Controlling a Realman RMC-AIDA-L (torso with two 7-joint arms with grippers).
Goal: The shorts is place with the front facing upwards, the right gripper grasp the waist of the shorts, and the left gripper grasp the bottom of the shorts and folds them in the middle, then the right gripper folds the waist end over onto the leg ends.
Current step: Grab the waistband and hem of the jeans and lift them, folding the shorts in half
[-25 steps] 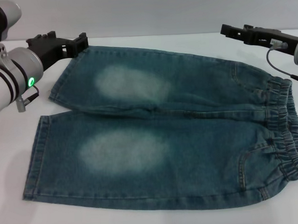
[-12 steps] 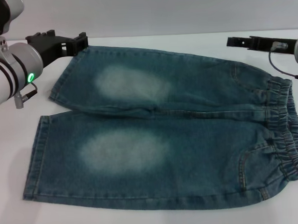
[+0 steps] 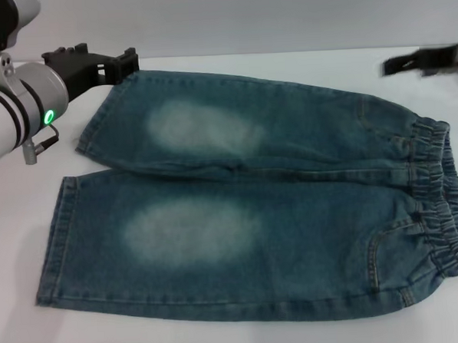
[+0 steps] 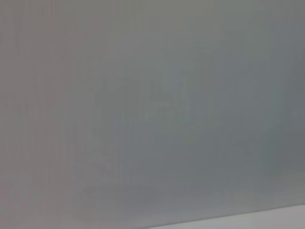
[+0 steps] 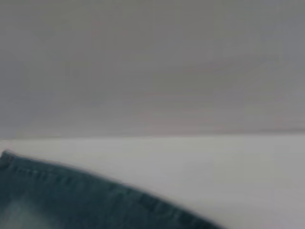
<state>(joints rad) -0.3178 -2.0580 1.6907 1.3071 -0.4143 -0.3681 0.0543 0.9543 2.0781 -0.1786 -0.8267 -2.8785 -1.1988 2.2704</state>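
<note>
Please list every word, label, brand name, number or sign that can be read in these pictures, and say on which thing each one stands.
There is no readable text in any view.
The shorts show no tag, print or brand mark.
The left gripper carries no lettering; the arm behind it shows only a round green light, which is not a word or number.
The right gripper is blurred, with nothing legible.

One pair of shorts [image 3: 254,208] lies on one white surface [image 3: 38,335]. It has two legs, each with one pale patch, so two patches. Two claws show: the left claw [image 3: 127,63] and the right claw [image 3: 396,65].
</note>
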